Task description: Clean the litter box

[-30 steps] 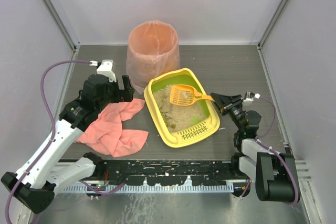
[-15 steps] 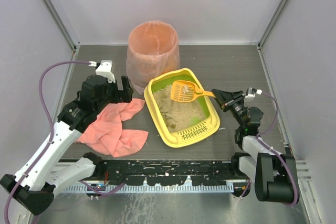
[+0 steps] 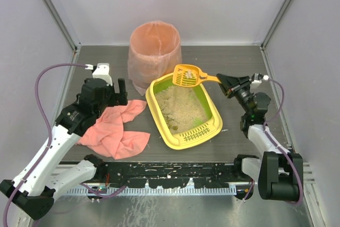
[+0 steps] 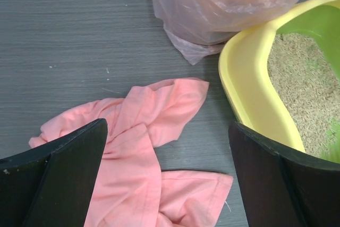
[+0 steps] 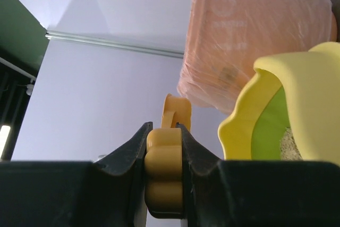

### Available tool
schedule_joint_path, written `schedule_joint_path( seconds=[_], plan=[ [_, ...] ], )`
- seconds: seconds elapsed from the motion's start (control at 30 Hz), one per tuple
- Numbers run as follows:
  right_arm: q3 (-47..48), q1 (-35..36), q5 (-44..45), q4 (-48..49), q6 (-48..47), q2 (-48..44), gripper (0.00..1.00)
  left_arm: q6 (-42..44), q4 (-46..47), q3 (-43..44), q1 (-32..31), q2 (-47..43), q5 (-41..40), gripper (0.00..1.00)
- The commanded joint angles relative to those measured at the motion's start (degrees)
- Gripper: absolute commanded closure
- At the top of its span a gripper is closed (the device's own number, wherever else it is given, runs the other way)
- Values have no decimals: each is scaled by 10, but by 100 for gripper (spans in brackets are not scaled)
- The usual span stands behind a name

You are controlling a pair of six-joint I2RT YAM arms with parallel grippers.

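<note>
Pink bin (image 3: 154, 51) is crowding the far corner of the litter box (image 3: 180, 142), pink cloth (image 3: 117, 128) lying left. The box is running near-to-far, grate end near. The right gripper (image 3: 222, 81) is clenching the scoop (image 3: 186, 74); the left gripper (image 3: 119, 94) is gaping.

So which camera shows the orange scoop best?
Top external: the whole scoop shows, head and handle, above the litter box rim. Right wrist shows only its handle clamped in the right tool. Left wrist misses it.

Overhead, looking steeply down; left wrist close above table (image 4: 79, 25), right wrist low and sideways, all sharing litter box (image 4: 247, 94)
</note>
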Motion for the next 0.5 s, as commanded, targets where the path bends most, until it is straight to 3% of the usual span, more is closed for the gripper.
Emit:
schedule_joint_path(
  seconds=[0.0, 0.13, 0.47],
  plan=[
    [98, 9, 17, -79, -23, -17, 99, 0, -2, 14, 4, -5, -51, 2],
    [173, 20, 33, -136, -45, 3, 99, 1, -9, 17, 7, -1, -70, 2],
    [342, 93, 139, -147, -70, 127, 99, -4, -16, 9, 24, 9, -48, 2]
  ],
)
